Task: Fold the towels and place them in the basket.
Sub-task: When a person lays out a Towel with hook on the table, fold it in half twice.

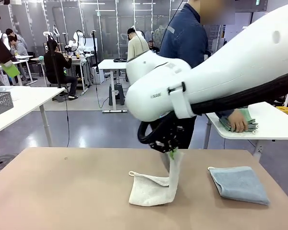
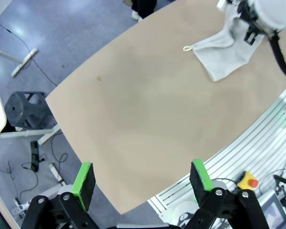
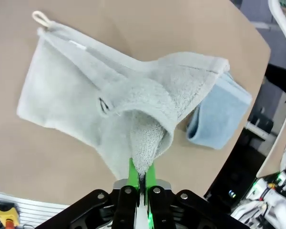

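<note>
A corner of the cream-white towel [image 1: 153, 188] is pinched between the closed green pads of the right gripper [image 1: 172, 154] and is lifted clear of the brown table [image 1: 67, 191], while the rest of the cloth lies flat on the tabletop with its hanging loop at the far-left corner. In the right wrist view the raised edge is seen bunched into a narrow ridge right at the fingertips [image 3: 141, 175], so only a small bite of terry is held. The pale blue-grey towel [image 1: 239, 184] is already folded into a pad and rests on the table just to the right of the cream one, apart from it. The left gripper [image 2: 142, 180] hangs above the bare near-left part of the table with its fingers spread wide and nothing between them. At the white side table beyond, greenish towels [image 1: 240, 120] are touched by a person's hand [image 1: 238, 121]. The dark basket cannot be made out on the work table (a grey mesh basket [image 1: 1, 102] stands on a far table at the left, but it looks to be the lighter one). The chief risk is judged to be the thin pinch slipping as the corner is carried across, which would drop the fold crooked; the free part could also be dragged along, since nothing pins it down, or pushed against the blue-grey pad.
</note>
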